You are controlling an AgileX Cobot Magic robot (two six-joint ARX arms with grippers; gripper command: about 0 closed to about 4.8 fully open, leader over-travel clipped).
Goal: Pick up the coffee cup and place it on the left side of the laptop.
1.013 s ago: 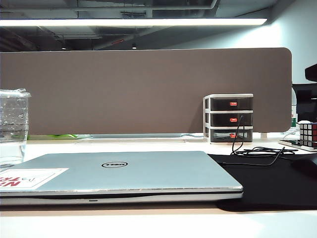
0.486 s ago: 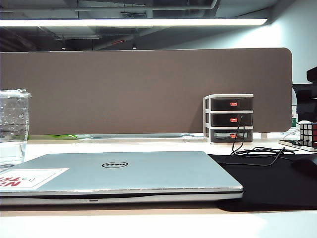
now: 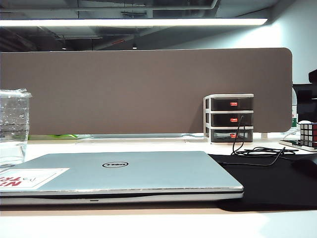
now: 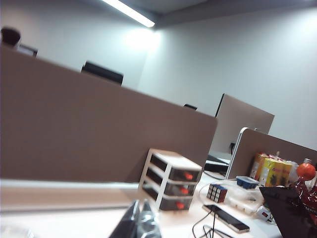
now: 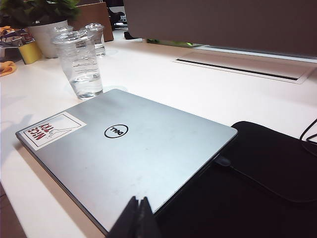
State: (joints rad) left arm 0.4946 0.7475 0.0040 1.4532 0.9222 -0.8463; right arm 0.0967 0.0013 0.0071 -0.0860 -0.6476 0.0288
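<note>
The coffee cup [image 3: 12, 126], clear plastic with a flat lid and droplets, stands upright on the white desk at the far left of the exterior view, just beyond the laptop's left end. The closed silver laptop [image 3: 124, 171] lies in the middle, with a white sticker with red lettering on its lid. In the right wrist view the coffee cup [image 5: 81, 64] stands beside the laptop [image 5: 129, 148] near the sticker corner. My right gripper [image 5: 138, 199] is shut and empty over the laptop's edge nearest it. My left gripper [image 4: 140, 204] is nearly shut, raised and facing the brown partition. Neither gripper shows in the exterior view.
A small drawer unit [image 3: 229, 118] stands at the back right, with black cables [image 3: 257, 151] and a Rubik's cube [image 3: 308, 134] nearby. A black mat [image 3: 267, 183] lies right of the laptop. A second clear cup [image 5: 95, 37] and a potted plant [image 5: 44, 20] stand behind the coffee cup. A phone [image 4: 225, 218] lies near the drawers.
The cup and the laptop have stayed put. A dark shape at the right edge of the exterior view has slipped slightly down and out of frame.
</note>
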